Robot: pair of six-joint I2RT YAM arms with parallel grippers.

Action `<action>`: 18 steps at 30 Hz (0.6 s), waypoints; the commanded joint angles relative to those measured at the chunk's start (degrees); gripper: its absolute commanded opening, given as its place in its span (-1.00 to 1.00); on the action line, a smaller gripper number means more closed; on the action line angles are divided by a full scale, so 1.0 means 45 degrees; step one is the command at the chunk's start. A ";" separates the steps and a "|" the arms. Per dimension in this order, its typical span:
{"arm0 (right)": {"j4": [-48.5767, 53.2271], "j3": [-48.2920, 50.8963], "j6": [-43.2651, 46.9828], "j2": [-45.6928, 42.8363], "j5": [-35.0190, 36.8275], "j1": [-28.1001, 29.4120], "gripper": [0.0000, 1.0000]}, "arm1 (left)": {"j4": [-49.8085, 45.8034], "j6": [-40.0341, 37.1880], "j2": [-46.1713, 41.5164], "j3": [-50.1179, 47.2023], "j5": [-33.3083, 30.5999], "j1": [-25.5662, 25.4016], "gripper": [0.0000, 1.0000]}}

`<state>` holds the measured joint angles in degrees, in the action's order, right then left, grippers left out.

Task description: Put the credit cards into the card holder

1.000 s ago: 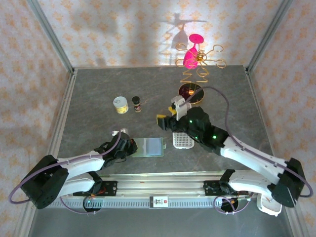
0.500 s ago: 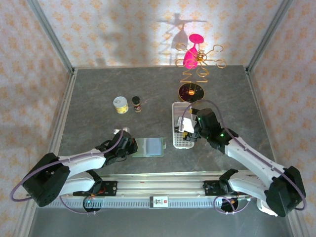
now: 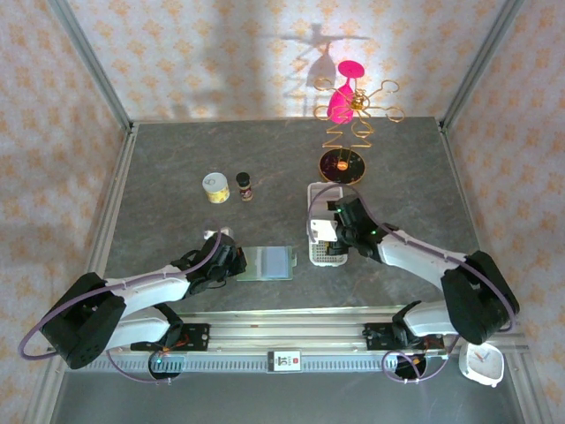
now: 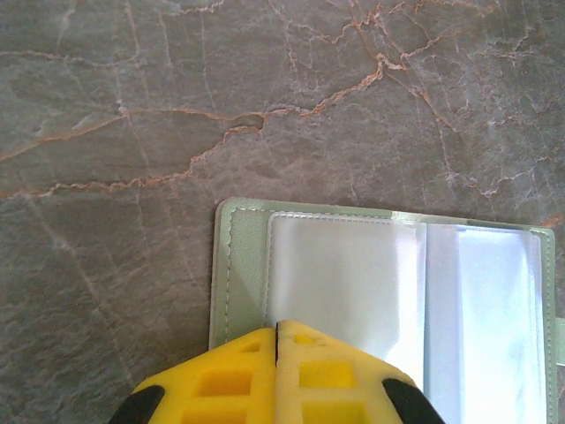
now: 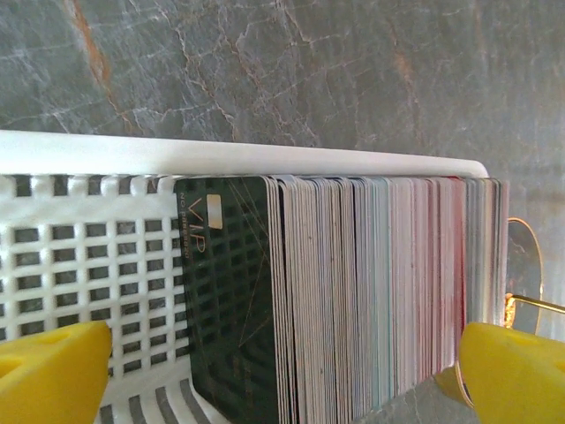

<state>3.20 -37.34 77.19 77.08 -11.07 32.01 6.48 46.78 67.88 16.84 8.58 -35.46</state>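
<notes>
Bright, sharp, hard shadows, glare on card holder (image 4: 371, 291)

One card holder (image 3: 267, 262), one white tray (image 3: 327, 258), one tin (image 3: 215, 187), one bottle (image 3: 244, 185)

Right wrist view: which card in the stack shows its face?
The dark card marked VIP, at the stack's left end in the white tray. The other cards show only thin pale edges.

Tin (image 3: 215, 186) and dark bottle (image 3: 244, 185) sit side by side — wire rack (image 3: 342, 166) farther right.
</notes>
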 commanded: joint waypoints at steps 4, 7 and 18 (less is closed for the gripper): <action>-0.0574 -0.0916 0.0386 0.0749 0.0253 -0.0074 0.99 | -0.0671 -0.0109 0.0180 0.0028 0.0041 0.0049 -1.00; -0.0536 -0.1016 0.0391 0.0930 0.0245 -0.0063 0.90 | -0.0579 -0.0084 0.0208 -0.0022 0.0073 0.0048 -1.00; 0.0076 -0.1213 0.0501 0.0785 0.0175 -0.0073 0.07 | -0.0522 -0.0123 0.0374 0.0008 0.0125 0.0049 -1.00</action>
<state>2.37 -41.28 79.44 81.28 -10.59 31.92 6.66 46.78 68.10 16.84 8.62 -35.46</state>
